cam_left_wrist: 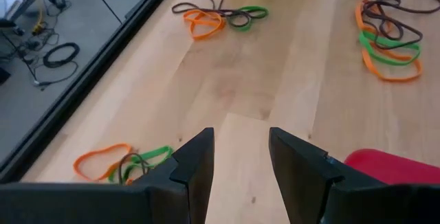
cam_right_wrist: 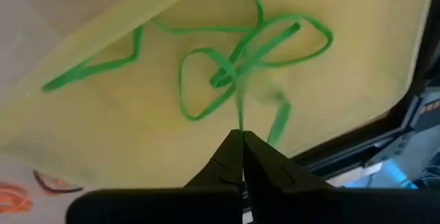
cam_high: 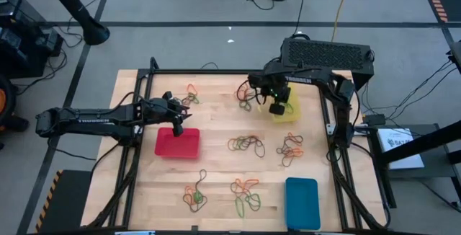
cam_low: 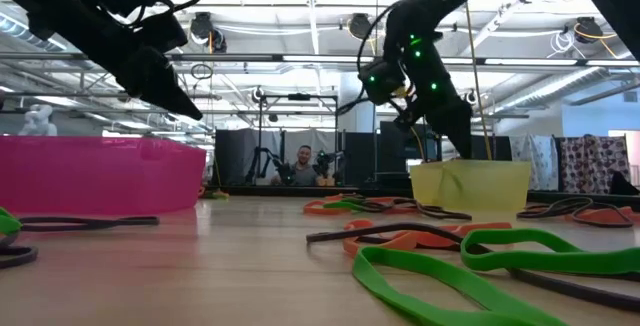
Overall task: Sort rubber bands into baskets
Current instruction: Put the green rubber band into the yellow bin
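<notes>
Right gripper [cam_right_wrist: 241,139], fingers pinched together on a green rubber band [cam_right_wrist: 242,107], hangs directly above the yellow basket [cam_right_wrist: 357,107], where more green bands [cam_right_wrist: 227,59] lie. Left gripper [cam_left_wrist: 240,165], fingers parted and holding nothing, hovers over bare table [cam_left_wrist: 275,80] just beside the red basket [cam_left_wrist: 395,165].

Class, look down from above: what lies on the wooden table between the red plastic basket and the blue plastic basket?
In the high view, between the red basket and blue basket lies a tangle of orange and green rubber bands.

Dark jointed arms, green indicator lights
</notes>
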### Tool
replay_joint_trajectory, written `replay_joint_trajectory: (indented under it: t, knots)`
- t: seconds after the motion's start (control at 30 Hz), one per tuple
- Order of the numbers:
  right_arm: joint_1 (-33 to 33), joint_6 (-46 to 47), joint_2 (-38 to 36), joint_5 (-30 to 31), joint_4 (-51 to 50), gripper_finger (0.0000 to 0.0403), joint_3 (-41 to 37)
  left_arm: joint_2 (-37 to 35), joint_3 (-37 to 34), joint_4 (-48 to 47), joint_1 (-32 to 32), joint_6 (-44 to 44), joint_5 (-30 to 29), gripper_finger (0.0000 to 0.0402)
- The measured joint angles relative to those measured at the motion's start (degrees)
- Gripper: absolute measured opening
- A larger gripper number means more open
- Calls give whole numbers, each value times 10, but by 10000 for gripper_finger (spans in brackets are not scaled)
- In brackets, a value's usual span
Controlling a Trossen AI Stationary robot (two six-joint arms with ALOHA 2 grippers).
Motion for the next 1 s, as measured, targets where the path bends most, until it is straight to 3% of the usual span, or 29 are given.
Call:
replay_joint_trajectory:
  t: [0.17, 0.33, 0.6, 0.87, 1.0]
  knots:
    - [-23, -28, 0, 0, 42, 6, 1, 0, 0, 14, 0, 28, -15, 148]
    - [-38, -51, 0, 0, 54, 37, 1, 0, 0, 35, 0, 74, -41, 148]
    - [-45, -51, 0, 2, 0, 78, 1, 0, 0, 67, 0, 109, -44, 148]
    - [-44, -36, -8, 2, -37, 76, 1, 0, 0, 111, 1, 168, -55, 148]
    - [-43, -24, -59, -13, -9, 64, 1, 0, 0, 181, 1, 204, -87, 148]
